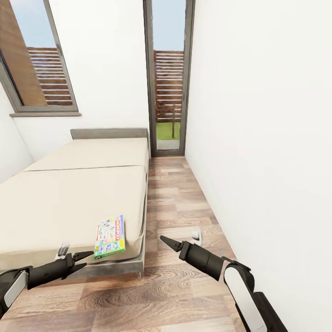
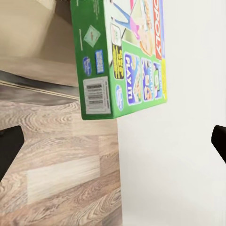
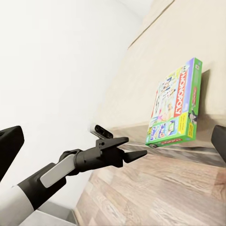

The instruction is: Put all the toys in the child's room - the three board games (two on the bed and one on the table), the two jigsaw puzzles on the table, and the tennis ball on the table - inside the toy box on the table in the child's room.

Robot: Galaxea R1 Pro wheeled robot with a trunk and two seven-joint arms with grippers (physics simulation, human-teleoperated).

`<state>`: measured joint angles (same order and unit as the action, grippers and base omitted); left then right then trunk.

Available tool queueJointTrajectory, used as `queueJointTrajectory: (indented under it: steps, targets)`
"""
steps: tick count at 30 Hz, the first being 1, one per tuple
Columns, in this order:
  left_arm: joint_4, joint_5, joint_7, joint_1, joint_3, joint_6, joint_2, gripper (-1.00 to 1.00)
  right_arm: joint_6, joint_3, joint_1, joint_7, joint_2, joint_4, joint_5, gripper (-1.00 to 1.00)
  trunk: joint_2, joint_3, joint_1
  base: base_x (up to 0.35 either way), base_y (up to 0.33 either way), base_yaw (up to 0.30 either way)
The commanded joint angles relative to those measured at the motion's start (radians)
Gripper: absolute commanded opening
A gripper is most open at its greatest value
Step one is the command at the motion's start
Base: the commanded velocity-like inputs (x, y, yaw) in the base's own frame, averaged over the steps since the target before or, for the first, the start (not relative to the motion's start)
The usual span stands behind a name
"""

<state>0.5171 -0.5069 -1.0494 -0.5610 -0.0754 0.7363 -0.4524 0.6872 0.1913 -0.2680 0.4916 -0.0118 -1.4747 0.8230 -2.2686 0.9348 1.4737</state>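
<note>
While lying flat at the bed's [image 1: 78, 193] near corner, overhanging the edge slightly: green-bordered Monopoly board game [image 1: 110, 237], just beside and ahead of the left gripper [image 1: 85, 260], gaping open, gripping nothing. Right gripper [image 1: 164, 241] hovering over floor [image 1: 184, 286], well apart, opening impossible to tell.

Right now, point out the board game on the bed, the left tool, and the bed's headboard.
board game [image 1: 110, 237], head view, middle of its printed lid, at the mattress's near corner.
left tool [image 1: 82, 259], head view, midway between its two dark fingertips.
headboard [image 1: 109, 133], head view, middle of its grey front face.
</note>
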Motion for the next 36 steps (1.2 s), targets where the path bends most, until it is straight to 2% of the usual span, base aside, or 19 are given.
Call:
queueJointTrajectory:
  steps: [1,10,20,36]
  targets:
    - [0.000,-0.004,-0.001,0.000,0.000,0.006,0.000,1.00,0.006,-0.001,-0.001,0.000,0.000,0.000,0.004,1.00,0.000,0.001,0.000,0.000,0.000,0.000]
    - [0.000,-0.003,-0.001,0.000,0.003,0.002,0.004,1.00,0.006,0.000,0.000,-0.001,0.000,0.000,0.004,1.00,0.000,0.001,0.000,0.016,0.000,0.000]
    - [0.000,-0.003,-0.002,0.000,0.005,0.000,0.006,1.00,0.006,0.000,0.000,0.000,-0.001,0.001,0.004,1.00,0.000,0.001,0.000,0.128,0.000,0.000]
    - [0.000,-0.003,-0.001,0.000,0.005,0.000,0.006,1.00,0.006,-0.001,0.000,0.000,-0.002,0.001,0.004,1.00,0.000,0.001,0.000,0.013,0.000,0.000]
